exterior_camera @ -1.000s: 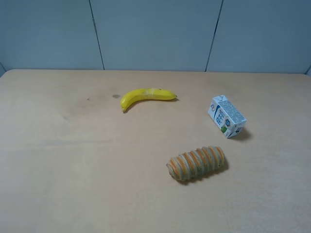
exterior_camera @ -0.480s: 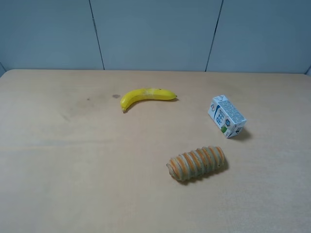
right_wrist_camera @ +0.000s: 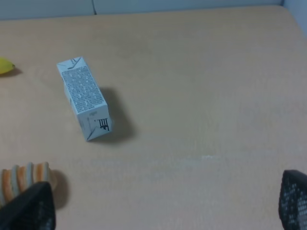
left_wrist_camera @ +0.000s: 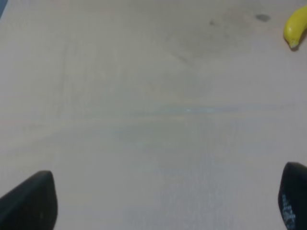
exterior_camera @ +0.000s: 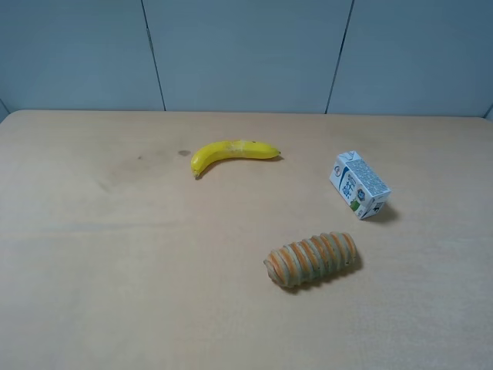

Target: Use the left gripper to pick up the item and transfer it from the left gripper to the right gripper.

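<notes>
The item, a ribbed cylinder of tan and orange rings, lies on the table right of centre toward the front. One end of it shows in the right wrist view, beside one right fingertip. No arm shows in the exterior high view. My left gripper is open over bare table, only its two black fingertips showing. My right gripper is open too, with fingertips at the frame corners, and holds nothing.
A yellow banana lies at the back centre; its tip also shows in the left wrist view. A white-blue carton lies on its side at the right, seen also in the right wrist view. A blue-grey wall stands behind the table.
</notes>
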`<state>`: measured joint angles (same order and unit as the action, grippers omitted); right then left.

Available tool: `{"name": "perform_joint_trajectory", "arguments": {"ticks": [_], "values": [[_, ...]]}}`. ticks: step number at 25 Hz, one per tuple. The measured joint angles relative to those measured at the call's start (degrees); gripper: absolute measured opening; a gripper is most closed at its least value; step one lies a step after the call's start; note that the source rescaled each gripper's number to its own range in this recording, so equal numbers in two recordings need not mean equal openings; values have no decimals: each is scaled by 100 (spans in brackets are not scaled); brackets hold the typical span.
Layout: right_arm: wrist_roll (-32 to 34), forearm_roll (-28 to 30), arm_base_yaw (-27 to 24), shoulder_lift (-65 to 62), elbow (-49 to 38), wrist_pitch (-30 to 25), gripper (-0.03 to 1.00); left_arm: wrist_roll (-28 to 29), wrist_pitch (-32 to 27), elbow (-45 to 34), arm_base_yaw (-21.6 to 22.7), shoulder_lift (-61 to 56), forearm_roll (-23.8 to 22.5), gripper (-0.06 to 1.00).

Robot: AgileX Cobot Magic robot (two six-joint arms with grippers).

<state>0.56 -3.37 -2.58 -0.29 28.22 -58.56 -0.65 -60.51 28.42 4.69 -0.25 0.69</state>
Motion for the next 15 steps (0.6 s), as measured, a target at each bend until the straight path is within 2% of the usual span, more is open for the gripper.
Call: {"name": "perform_joint_trajectory", "arguments": {"ticks": [15], "values": [[0,0,0,0,0,0,100,0,0,0,0,0,5,89]]}}
